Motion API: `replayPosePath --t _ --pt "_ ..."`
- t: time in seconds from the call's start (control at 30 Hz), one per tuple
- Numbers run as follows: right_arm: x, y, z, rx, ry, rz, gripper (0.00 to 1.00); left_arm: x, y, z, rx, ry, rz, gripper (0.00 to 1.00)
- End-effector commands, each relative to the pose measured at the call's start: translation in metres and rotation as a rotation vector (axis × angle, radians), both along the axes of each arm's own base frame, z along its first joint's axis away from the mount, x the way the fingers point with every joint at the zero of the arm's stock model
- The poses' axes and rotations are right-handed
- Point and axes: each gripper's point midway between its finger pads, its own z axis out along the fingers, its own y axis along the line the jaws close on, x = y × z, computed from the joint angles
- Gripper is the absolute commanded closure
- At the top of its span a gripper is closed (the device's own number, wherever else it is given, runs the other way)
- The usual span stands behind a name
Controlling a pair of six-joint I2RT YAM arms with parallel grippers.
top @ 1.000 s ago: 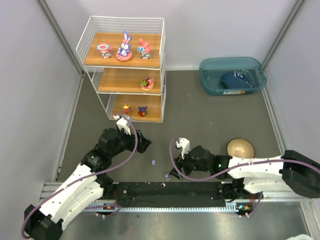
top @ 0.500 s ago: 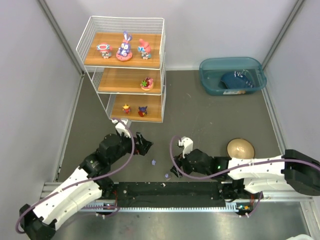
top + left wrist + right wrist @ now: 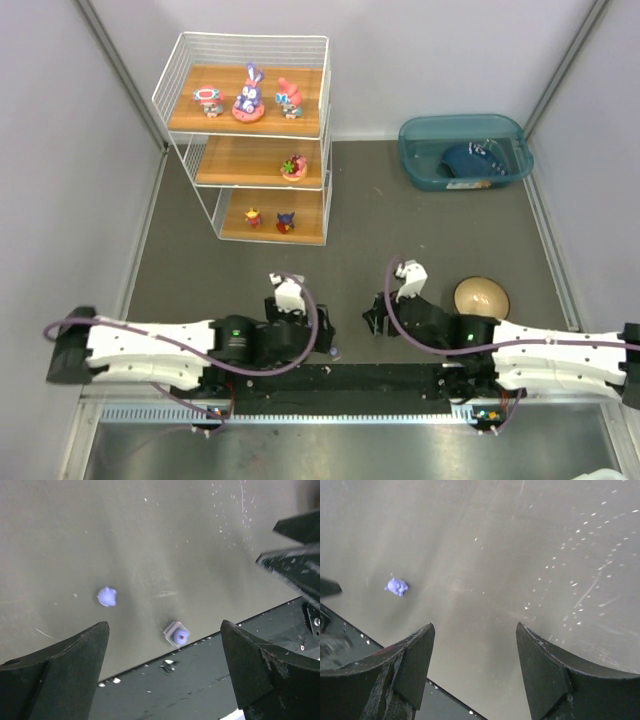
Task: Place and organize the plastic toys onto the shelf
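The white wire shelf (image 3: 228, 160) stands at the far left with several plastic toys on its boards: three on top (image 3: 248, 95), one in the middle (image 3: 293, 166), two on the bottom (image 3: 286, 221). Two tiny purple bits lie on the grey table near its front edge, one rounded (image 3: 106, 596) and one on a small square base (image 3: 176, 634). My left gripper (image 3: 164, 625) is open and empty just above them, low at the front centre in the top view (image 3: 316, 332). My right gripper (image 3: 474, 625) is open and empty, to the right (image 3: 373, 318). A purple bit (image 3: 396, 586) lies to its left.
A teal translucent bin (image 3: 418, 135) with a dark blue item (image 3: 470, 160) stands at the back right. A tan round bowl (image 3: 481, 296) sits beside the right arm. The black base rail (image 3: 200, 680) runs along the table's front edge, close to the bits.
My left arm has swung down and to the right, from near the shelf's foot to low over the purple bits. My right gripper has drawn back to the right, away from them.
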Motion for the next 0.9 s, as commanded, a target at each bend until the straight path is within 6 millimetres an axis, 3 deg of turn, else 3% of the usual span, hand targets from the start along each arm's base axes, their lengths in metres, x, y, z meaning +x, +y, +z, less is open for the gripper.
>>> replayPosePath --t 0.0,0.03,0.07,0.1,0.13,0.17,0.2,0.23,0.33,0.4,0.57,0.7,0.87 --pt "0.02 -0.033 0.027 0.055 -0.042 -0.188 0.33 -0.002 -0.01 0.012 0.019 -0.02 0.245 0.01" --pt "0.021 -0.039 0.031 0.068 -0.043 -0.209 0.33 -0.003 -0.024 0.015 0.046 -0.042 0.262 0.01" --pt "0.025 -0.047 0.044 0.116 -0.069 -0.242 0.34 -0.011 -0.021 0.012 0.074 -0.043 0.29 0.01" --pt "0.025 -0.055 0.045 0.105 -0.074 -0.261 0.34 -0.014 -0.023 0.011 0.096 -0.048 0.311 0.01" --pt "0.027 -0.061 0.05 0.127 -0.081 -0.285 0.34 -0.019 -0.037 0.01 0.124 -0.05 0.339 0.01" --pt "0.029 -0.07 0.064 0.17 -0.106 -0.321 0.35 -0.025 -0.039 0.008 0.099 -0.02 0.415 0.01" --pt "0.03 -0.076 0.07 0.187 -0.115 -0.34 0.36 -0.026 -0.018 0.006 0.219 -0.053 0.457 0.01" --pt "0.03 -0.083 0.072 0.187 -0.122 -0.356 0.36 -0.031 -0.026 0.005 0.272 -0.068 0.497 0.01" --pt "0.031 -0.099 0.091 0.234 -0.165 -0.393 0.36 -0.044 -0.037 0.003 0.255 -0.124 0.537 0.03" --pt "0.031 -0.107 0.102 0.258 -0.192 -0.402 0.36 -0.05 -0.048 0.0 0.15 -0.11 0.543 0.07" --pt "0.029 -0.121 0.107 0.264 -0.21 -0.417 0.36 -0.05 -0.034 -0.008 0.143 -0.116 0.58 0.1" --pt "0.026 -0.121 0.103 0.292 -0.199 -0.407 0.36 -0.055 -0.045 -0.012 0.151 -0.157 0.576 0.15" --pt "0.024 -0.121 0.096 0.3 -0.186 -0.399 0.36 -0.055 -0.041 -0.025 0.121 -0.139 0.644 0.37"
